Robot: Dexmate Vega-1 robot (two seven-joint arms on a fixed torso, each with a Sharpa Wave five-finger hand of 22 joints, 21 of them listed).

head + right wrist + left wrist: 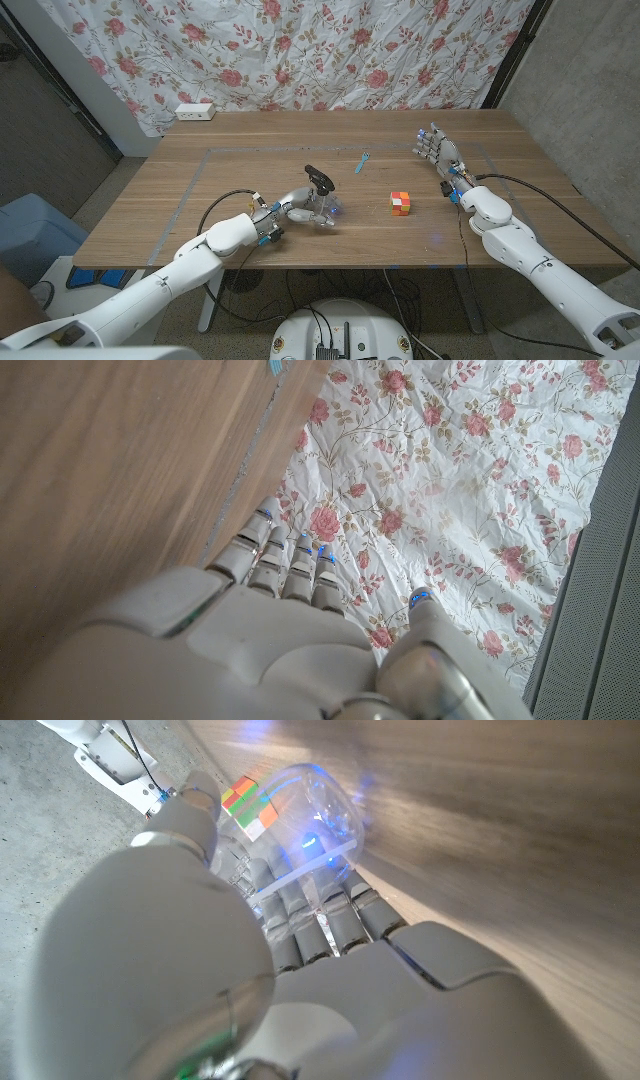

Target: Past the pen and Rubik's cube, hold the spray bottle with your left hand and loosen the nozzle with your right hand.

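Left hand (296, 208) grips the spray bottle (325, 205) near the middle of the table (200, 190), toward the near edge; its fingers (330, 915) wrap around the clear body, as the left wrist view shows up close; the bottle stands roughly upright, its black nozzle (318, 179) rising above the hand and tilted a little toward the far edge; the body is transparent, and whether any liquid sits inside I cannot tell, since a blue glow on the plastic blurs it. Right hand (437, 152) stands well apart from the bottle, near the far right corner of the table; it holds nothing, with fingers (285, 565) held straight and slightly spread, pointing toward the floral curtain (330, 50). Rubik's cube (401, 203) lies on the table between the two hands, just to the right of the bottle, not touching it; it also shows through the clear plastic in the left wrist view (250, 805). Blue pen (363, 162) lies farther back, nearer the far edge, apart from cube and bottle; a white power strip (195, 112) sits at the far left corner.
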